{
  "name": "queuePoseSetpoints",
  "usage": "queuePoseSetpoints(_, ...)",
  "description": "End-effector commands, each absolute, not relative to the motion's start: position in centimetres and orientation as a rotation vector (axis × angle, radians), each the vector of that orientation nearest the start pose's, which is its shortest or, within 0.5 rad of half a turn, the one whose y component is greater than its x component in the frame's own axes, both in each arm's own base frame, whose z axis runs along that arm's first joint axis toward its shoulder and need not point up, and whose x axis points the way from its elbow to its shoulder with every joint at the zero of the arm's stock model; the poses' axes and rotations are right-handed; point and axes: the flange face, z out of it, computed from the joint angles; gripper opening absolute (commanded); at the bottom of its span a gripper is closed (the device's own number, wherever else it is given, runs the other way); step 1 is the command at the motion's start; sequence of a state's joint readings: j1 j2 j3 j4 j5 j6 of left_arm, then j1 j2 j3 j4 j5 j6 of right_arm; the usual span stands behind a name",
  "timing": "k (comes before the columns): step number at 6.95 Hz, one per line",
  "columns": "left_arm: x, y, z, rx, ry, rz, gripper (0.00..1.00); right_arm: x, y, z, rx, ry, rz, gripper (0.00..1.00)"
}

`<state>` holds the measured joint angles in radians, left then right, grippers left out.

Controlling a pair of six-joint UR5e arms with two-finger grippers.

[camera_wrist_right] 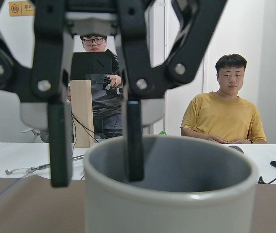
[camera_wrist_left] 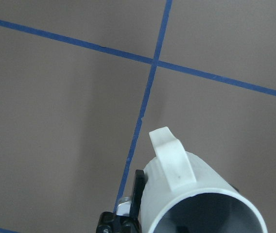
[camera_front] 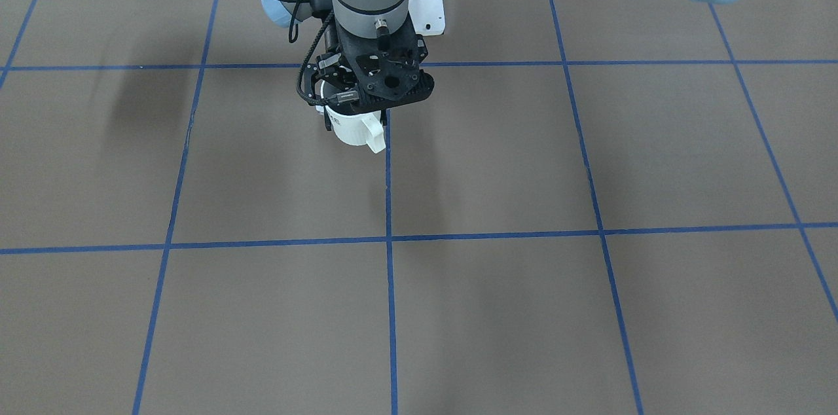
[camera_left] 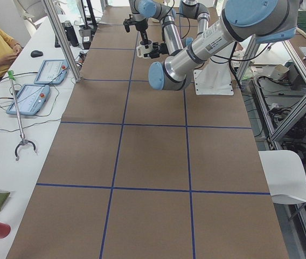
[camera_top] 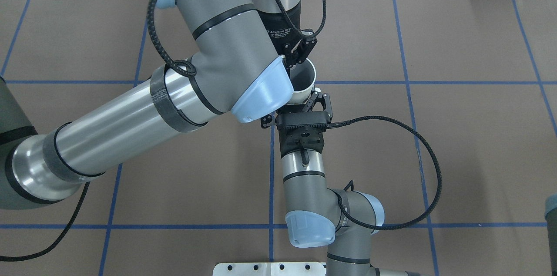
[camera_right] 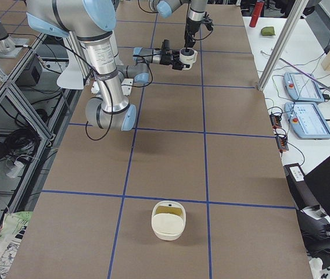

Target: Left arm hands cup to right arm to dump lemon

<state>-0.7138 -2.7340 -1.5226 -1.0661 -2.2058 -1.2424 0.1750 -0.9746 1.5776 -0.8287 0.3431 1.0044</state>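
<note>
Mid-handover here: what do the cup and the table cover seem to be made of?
The cup looks like glazed ceramic: thick wall, smooth cream-white outside, moulded loop handle, soft sheen at the rim. Hard plastic is possible. The table cover is a matte brown sheet with no glare, either paper or vinyl; I cannot tell which. The grid lines look like blue tape.

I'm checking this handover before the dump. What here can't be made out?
- Any lemon in the cup: overhead, the left arm covers part of the inside; in both wrist views the bottom is dark or behind the rim.
- Bowl contents: right side view, too small.
</note>
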Motion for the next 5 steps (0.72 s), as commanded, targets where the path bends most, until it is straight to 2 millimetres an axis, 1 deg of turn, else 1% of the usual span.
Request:
queuePoseSetpoints(1,47.61,-50.63,-0.84,-0.242,0.810,-0.167,0.40,-56.64,-33.07,20.60,1.348,-0.700,0.510,0.00)
queuePoseSetpoints(4,47.83,-50.38,-0.95,-0.245,0.811,-0.163,0.38,-56.66,-33.07,20.32,1.348,-0.704,0.513,0.00)
queuePoseSetpoints(5,47.75,-50.31,-1.21,-0.244,0.815,-0.162,0.33,-56.81,-32.81,20.41,1.346,-0.705,0.509,0.00)
